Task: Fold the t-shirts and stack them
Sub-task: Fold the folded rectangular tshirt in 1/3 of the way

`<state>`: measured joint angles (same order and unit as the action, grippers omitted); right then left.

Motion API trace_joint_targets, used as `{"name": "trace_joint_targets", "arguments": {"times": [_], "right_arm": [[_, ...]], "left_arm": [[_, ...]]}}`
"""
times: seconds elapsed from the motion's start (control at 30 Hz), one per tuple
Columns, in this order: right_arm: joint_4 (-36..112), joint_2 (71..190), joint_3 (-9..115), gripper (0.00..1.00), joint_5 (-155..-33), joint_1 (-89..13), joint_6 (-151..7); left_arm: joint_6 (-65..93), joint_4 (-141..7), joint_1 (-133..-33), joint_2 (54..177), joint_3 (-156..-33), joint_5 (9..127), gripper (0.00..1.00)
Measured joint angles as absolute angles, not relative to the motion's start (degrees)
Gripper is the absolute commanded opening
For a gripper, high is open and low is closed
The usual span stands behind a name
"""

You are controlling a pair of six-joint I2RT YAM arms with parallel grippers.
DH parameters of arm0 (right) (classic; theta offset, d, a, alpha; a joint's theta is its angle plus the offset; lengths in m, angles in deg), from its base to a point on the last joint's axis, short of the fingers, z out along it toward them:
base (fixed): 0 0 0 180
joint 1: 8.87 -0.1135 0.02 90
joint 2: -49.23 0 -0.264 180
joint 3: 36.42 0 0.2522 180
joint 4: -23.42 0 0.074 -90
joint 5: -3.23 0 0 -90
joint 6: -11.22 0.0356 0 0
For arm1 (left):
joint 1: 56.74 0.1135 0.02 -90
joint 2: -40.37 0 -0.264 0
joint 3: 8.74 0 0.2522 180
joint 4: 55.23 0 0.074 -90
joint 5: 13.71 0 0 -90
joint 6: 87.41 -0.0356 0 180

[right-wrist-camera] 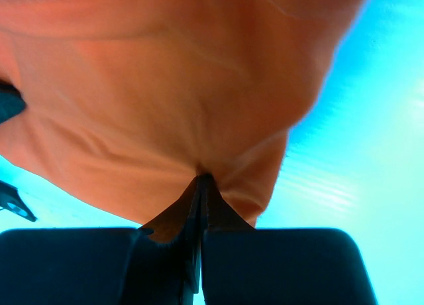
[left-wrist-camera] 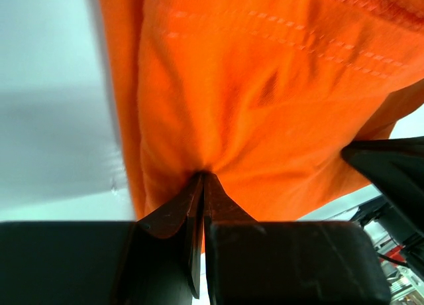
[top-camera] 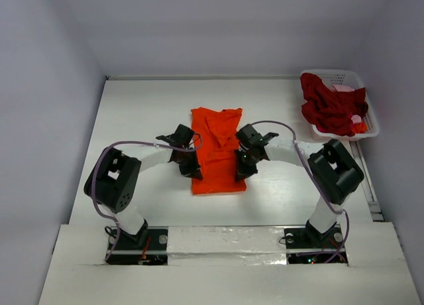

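White bench (top-camera: 132, 106), walled on three sides. Both arms reach forward with elbows out and wrists turned inward, meeting at the orange-red t-shirt (top-camera: 215, 136) at bench centre. The left claw (top-camera: 193, 171) is clamped on the shirt's left edge and the right claw (top-camera: 241, 172) on its right edge. Only the wrist views show the jaws pressed together on pinched cloth. The shirt's long axis runs from the bases toward the far wall. A dark crimson t-shirt (top-camera: 328, 106) is heaped in the white basket (top-camera: 371, 122), far right.
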<state>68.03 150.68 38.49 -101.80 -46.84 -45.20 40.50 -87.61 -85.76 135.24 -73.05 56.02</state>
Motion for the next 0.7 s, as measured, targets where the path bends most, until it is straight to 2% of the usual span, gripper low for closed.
{"name": "trace_joint_targets", "arguments": {"times": [0.7], "right_arm": [[67.7,144.1,33.1,0.0,-101.6,-46.8,-43.3]], "left_arm": [[41.2,-92.0,-87.2,128.9,-68.9,59.1,0.0]]}}
